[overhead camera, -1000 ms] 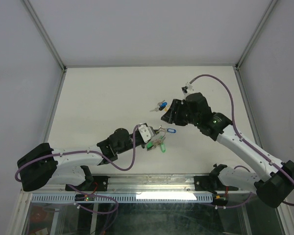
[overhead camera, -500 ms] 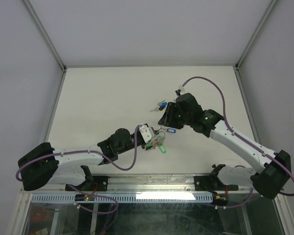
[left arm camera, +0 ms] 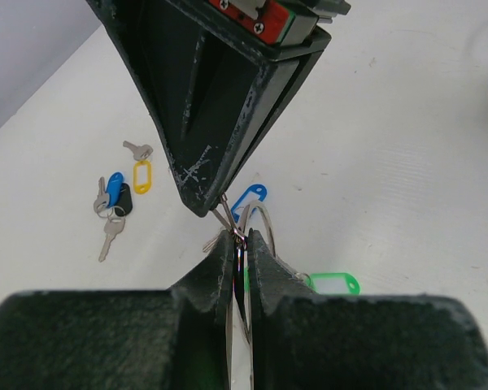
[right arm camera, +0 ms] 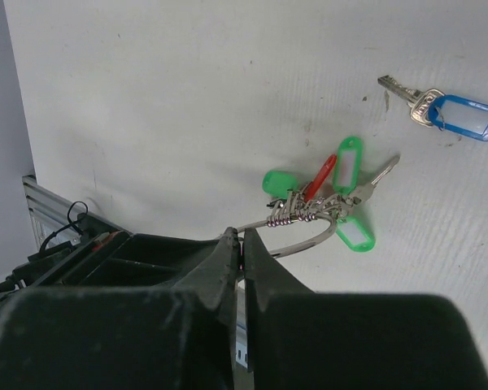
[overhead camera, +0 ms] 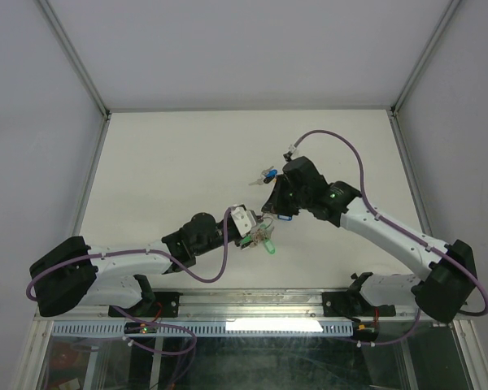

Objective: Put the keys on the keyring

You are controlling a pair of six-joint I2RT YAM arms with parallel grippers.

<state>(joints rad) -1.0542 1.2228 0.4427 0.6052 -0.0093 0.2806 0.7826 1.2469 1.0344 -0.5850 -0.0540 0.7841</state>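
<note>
Change: my right gripper (right arm camera: 242,240) has swung in from beside the loose keys to meet my left gripper (left arm camera: 242,248). Its fingers, apart a second ago, are now pressed together.
Right grip: apparently pinching the wire of the thin silver wire keyring (right arm camera: 301,213); the contact is partly hidden.
Left grip: unchanged, fingers clamped on the same ring above the white table (overhead camera: 171,162).
Task meaning: I judge the ring braced at two points for prying open, with no new key threaded yet.
Loose keys: small silver keys with yellow, blue and dark plastic heads (left arm camera: 118,193) lie well apart from the ring.
Nearby: silver key with blue window tag (right arm camera: 459,114) lies near the ring.
Obstruction: green and red tags (right arm camera: 349,156) crowd the wire, and neither gripper is free to fetch a key.
</note>
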